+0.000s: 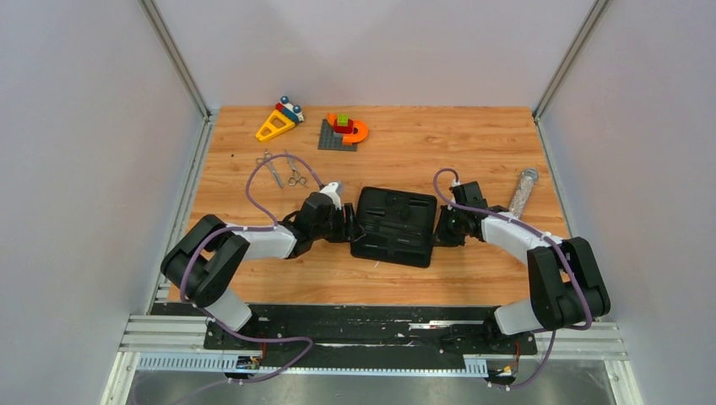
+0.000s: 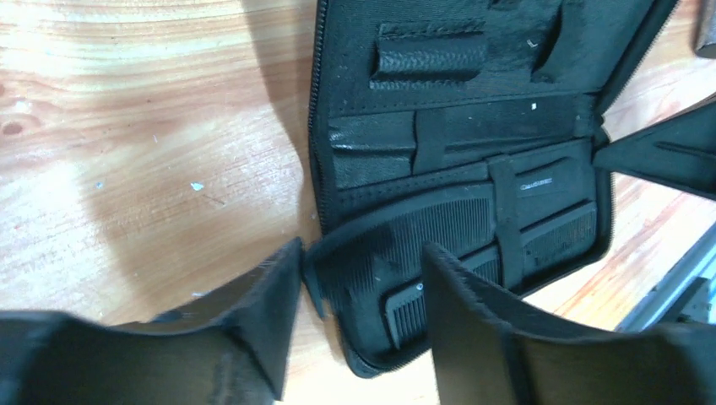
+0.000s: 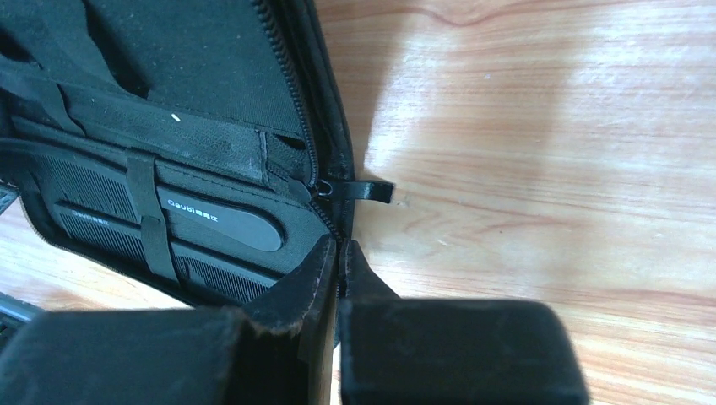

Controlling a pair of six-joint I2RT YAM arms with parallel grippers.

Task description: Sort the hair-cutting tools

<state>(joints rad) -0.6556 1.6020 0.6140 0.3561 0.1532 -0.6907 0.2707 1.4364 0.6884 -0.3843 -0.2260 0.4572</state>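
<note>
Open black case between two grippers, comb strapped inside

The comb (image 3: 224, 226), flat black plastic with fine teeth and a smooth spine, lies under a black elastic strap in the soft zip case (image 1: 394, 221) at the middle of the wooden table (image 1: 473, 143). Its long axis runs left to right along the case's near side, its rounded end pointing right. The left gripper (image 2: 361, 272) has its wedge-shaped fingers apart, straddling the case's left near corner without clamping it. The right gripper (image 3: 338, 268) has its fingers pressed together, pinching the case's zipped right edge. Two slim silver scissors (image 1: 284, 169) lie side by side on the bare wood, far left of the case and well apart from it. Their long axes run roughly near to far.
</note>
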